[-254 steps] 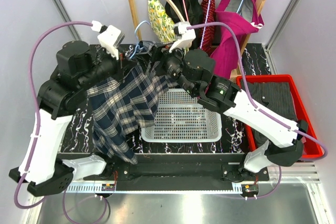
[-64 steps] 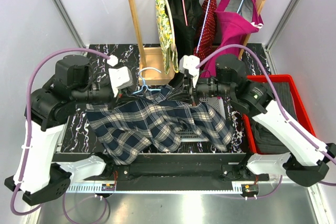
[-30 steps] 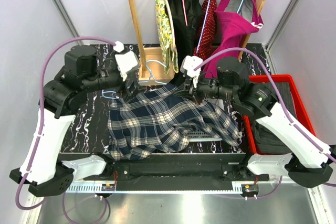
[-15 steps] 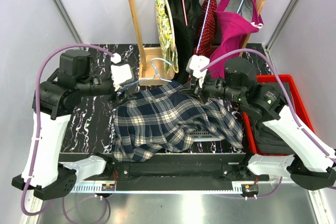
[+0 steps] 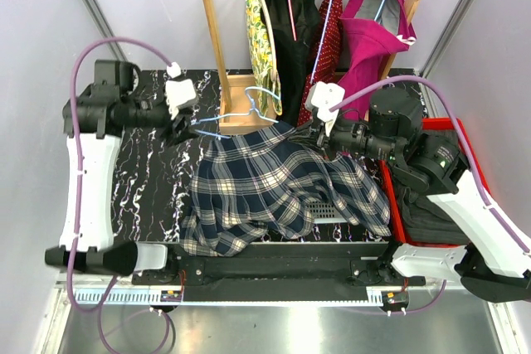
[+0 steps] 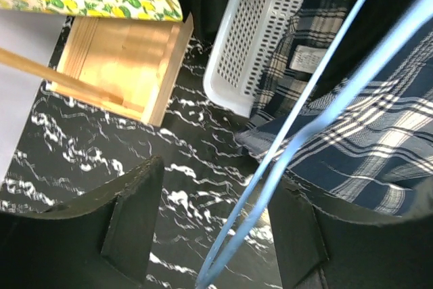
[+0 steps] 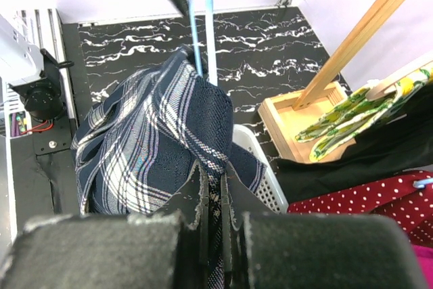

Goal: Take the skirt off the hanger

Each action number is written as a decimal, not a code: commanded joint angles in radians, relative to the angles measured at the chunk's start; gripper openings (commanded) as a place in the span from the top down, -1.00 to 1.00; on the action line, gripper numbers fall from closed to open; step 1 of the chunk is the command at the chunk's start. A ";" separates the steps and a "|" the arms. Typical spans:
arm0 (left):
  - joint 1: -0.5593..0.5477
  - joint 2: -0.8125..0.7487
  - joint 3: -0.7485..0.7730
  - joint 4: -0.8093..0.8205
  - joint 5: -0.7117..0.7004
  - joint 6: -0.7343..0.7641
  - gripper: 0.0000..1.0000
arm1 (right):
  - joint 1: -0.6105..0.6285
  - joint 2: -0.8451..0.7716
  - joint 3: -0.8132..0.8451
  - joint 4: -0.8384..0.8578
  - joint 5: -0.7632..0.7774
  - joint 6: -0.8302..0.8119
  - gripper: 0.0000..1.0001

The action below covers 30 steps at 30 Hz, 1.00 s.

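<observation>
The navy plaid skirt (image 5: 265,184) lies draped over the basket, one bunched edge lifted at the centre right. My right gripper (image 5: 318,137) is shut on that edge, and the cloth is pinched between its fingers in the right wrist view (image 7: 218,181). The light blue wire hanger (image 5: 241,118) stretches from the skirt's top edge leftward to my left gripper (image 5: 184,128). In the left wrist view the hanger (image 6: 304,126) runs between the spread fingers of the left gripper (image 6: 216,177), with gaps on both sides. The hanger's far end still touches the skirt (image 6: 379,140).
A white perforated basket (image 5: 329,210) sits under the skirt. At the right is a red tray (image 5: 440,123) with dark cloth. Behind stands a wooden rack (image 5: 211,31) with a box base (image 6: 128,65), holding yellow floral, black, red dotted and magenta garments.
The left arm has drawn back to the left, pulling the hanger out along the skirt's top edge, and its jaws have widened. The right gripper has carried the skirt slightly right.
</observation>
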 commanded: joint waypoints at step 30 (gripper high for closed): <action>-0.126 -0.138 0.006 -0.182 0.003 0.069 1.00 | -0.029 0.143 0.024 0.463 0.593 -0.004 0.87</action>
